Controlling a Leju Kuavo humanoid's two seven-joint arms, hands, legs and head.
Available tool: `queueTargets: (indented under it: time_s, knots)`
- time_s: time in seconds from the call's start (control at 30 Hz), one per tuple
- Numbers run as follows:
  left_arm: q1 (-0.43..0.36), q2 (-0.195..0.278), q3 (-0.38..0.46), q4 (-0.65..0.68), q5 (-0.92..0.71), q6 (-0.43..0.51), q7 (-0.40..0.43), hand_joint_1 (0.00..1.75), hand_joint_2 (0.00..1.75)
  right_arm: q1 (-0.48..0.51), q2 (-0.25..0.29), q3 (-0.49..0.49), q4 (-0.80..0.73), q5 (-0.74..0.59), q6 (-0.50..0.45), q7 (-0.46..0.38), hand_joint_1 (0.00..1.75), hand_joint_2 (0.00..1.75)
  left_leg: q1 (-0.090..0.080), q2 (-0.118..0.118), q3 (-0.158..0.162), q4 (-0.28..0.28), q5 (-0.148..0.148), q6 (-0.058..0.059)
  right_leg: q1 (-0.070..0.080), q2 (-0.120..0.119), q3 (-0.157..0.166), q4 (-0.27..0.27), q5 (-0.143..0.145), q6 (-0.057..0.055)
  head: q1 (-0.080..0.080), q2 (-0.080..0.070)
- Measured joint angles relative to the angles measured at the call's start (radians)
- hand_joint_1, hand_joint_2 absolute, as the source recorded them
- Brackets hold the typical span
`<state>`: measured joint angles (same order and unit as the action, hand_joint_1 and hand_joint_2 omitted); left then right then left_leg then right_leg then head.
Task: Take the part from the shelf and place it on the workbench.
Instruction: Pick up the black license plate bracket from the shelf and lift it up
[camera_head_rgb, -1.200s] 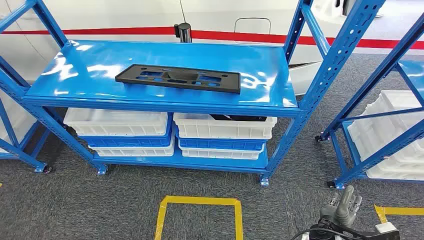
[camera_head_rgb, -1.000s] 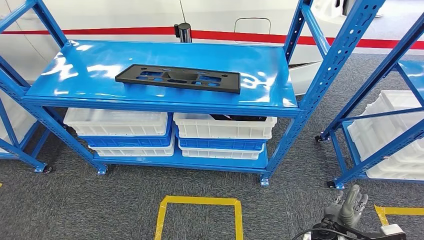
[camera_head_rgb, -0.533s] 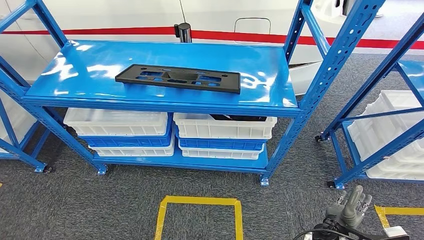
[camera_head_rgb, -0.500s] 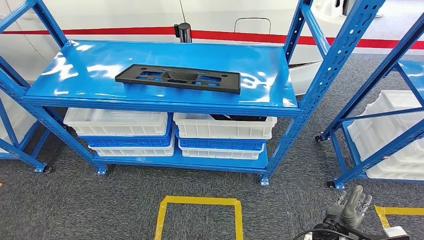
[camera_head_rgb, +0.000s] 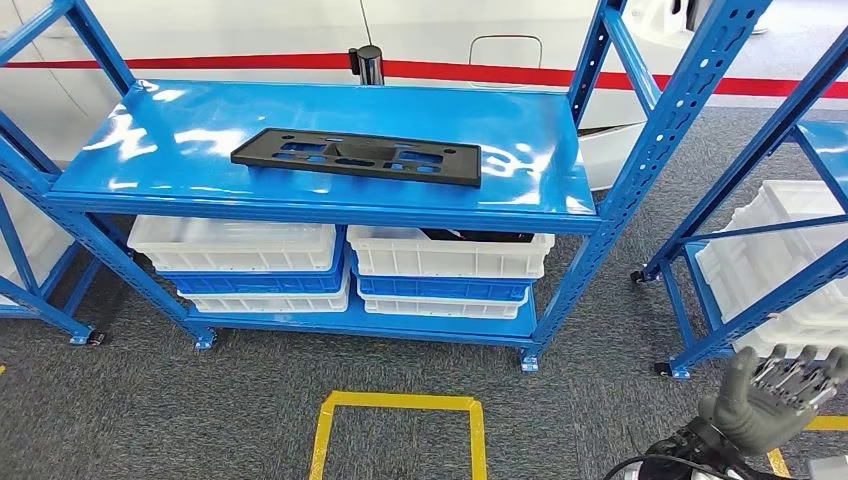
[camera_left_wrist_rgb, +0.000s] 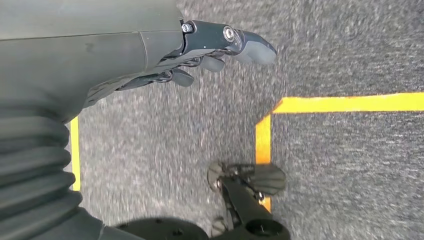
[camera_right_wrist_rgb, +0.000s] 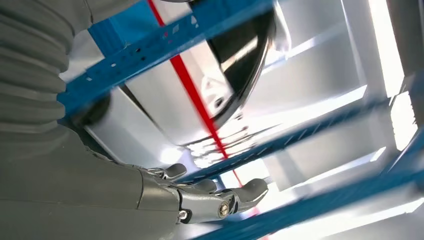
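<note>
The part (camera_head_rgb: 356, 157), a long flat black plate with cut-outs, lies flat on the top board of the blue shelf (camera_head_rgb: 300, 205), towards its front and roughly mid-width. No hand touches it.

The right hand (camera_head_rgb: 768, 392) is raised low at the robot's right side, over the grey carpet (camera_head_rgb: 250, 400), with its fingers (camera_head_rgb: 800, 372) apart and lightly curled around nothing. From this hand the part lies well apart, up, forward and far to the left, with the shelf's right front post (camera_head_rgb: 640, 170) standing between them. In the right wrist view the right hand (camera_right_wrist_rgb: 210, 197) points up past blue shelf beams, loose and empty.

The left hand (camera_left_wrist_rgb: 200, 55) hangs over the carpet in the left wrist view, its fingers slightly bent and spread, holding nothing; a yellow tape line (camera_left_wrist_rgb: 350, 102) runs on the floor beyond its fingertips.

Below the part, the shelf's lower level carries stacked white and blue bins (camera_head_rgb: 235, 262). A second blue shelf (camera_head_rgb: 780, 170) with white bins stands just ahead of the right hand, nearer to it than the part is. A yellow tape square (camera_head_rgb: 400, 405) marks the floor left of the right hand.
</note>
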<state>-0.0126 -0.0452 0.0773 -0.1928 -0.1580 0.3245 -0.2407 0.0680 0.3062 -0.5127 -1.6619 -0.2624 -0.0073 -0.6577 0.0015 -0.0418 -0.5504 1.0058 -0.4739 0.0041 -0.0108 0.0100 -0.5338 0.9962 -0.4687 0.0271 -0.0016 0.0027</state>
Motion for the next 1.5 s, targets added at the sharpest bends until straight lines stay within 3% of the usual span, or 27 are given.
queueTargets:
  time_s: [0.1, 0.27, 0.53, 1.0, 1.5]
  knots:
    - [-0.002, -0.001, -0.006, 0.001, -0.047, 0.024, -0.001, 0.00, 0.00, 0.040, -0.020, 0.200, -0.133, 0.233, -0.142, -0.016, 0.00, 1.75, 0.000, 0.003, 0.002, 0.000, 0.000, 0.000, 0.000, 0.003, -0.001, 0.000, 0.000, 0.000, 0.000, 0.000]
    - [-0.003, -0.002, -0.014, 0.001, -0.071, 0.026, 0.006, 0.00, 0.00, 0.063, -0.080, 0.424, -0.236, 0.265, -0.239, -0.016, 0.00, 1.75, 0.000, 0.003, 0.001, 0.000, 0.001, -0.001, 0.000, 0.003, -0.001, 0.000, 0.000, 0.000, 0.000, 0.000]
    - [-0.005, -0.002, -0.013, 0.001, -0.063, 0.010, 0.022, 0.00, 0.00, 0.050, -0.170, 0.647, -0.261, 0.406, -0.331, -0.016, 0.00, 1.75, 0.000, 0.003, 0.001, 0.000, 0.001, -0.001, 0.000, 0.003, -0.001, 0.000, 0.001, 0.000, 0.000, 0.000]
    - [-0.007, -0.002, -0.008, 0.001, -0.040, -0.060, 0.020, 0.00, 0.00, -0.032, -0.256, 0.835, -0.213, 0.604, -0.443, 0.005, 0.00, 1.75, 0.000, 0.003, 0.001, 0.000, 0.001, -0.001, 0.000, 0.003, -0.001, 0.000, 0.001, 0.000, 0.000, 0.000]
    - [-0.008, -0.002, -0.008, 0.001, -0.045, -0.136, 0.008, 0.00, 0.00, -0.143, -0.291, 0.961, -0.088, 0.775, -0.498, 0.108, 0.00, 1.75, 0.000, 0.003, 0.001, 0.000, 0.001, -0.001, 0.000, 0.003, -0.001, 0.000, 0.001, 0.000, 0.000, 0.000]
